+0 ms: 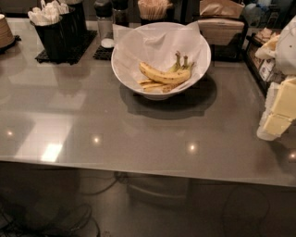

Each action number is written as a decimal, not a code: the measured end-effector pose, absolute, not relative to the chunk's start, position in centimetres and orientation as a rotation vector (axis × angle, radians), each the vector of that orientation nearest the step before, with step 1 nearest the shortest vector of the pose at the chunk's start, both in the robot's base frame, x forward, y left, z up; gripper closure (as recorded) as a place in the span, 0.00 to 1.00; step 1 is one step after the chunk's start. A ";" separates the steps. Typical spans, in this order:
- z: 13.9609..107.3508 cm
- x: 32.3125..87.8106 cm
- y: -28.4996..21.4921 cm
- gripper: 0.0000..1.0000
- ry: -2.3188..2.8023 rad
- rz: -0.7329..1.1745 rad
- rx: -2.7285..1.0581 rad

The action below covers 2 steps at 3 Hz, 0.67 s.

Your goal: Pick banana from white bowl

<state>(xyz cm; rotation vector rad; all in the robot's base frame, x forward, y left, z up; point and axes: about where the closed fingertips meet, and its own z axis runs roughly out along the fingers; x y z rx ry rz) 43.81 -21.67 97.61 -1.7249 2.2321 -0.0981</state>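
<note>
While the gripper [279, 115] hangs at the right edge of the camera view, over the right end of the grey table [92, 125], a stretch of tabletop is all that lies between it and the white bowl [132, 83]. I cannot tell whether the gripper is spread or pressed together. It is well apart from the bowl.

The bowl sits to the gripper's left and farther back, lined with one crinkled paper liner [157, 41]. The banana [164, 75] lies inside it, thick and curved, its stem end turned toward the gripper's side. It rests on top of two slimmer bananas [151, 85], so there are three bananas in one bowl.

Farther left of the gripper, past the bowl, two black utensil holders [58, 37] hold white cutlery and stand on a black mat [44, 58]. Just behind the bowl's left rim stand two shakers [104, 18], with a small white lid [107, 43] at their foot. Behind the bowl, a cup of wooden sticks [152, 9] and a brown napkin box [221, 28] stand at the back. Behind the gripper, a rack of packets [262, 51] fills the right side.
</note>
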 end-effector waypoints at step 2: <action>97.6 45.8 -21.0 0.00 2.149 -0.066 -1.754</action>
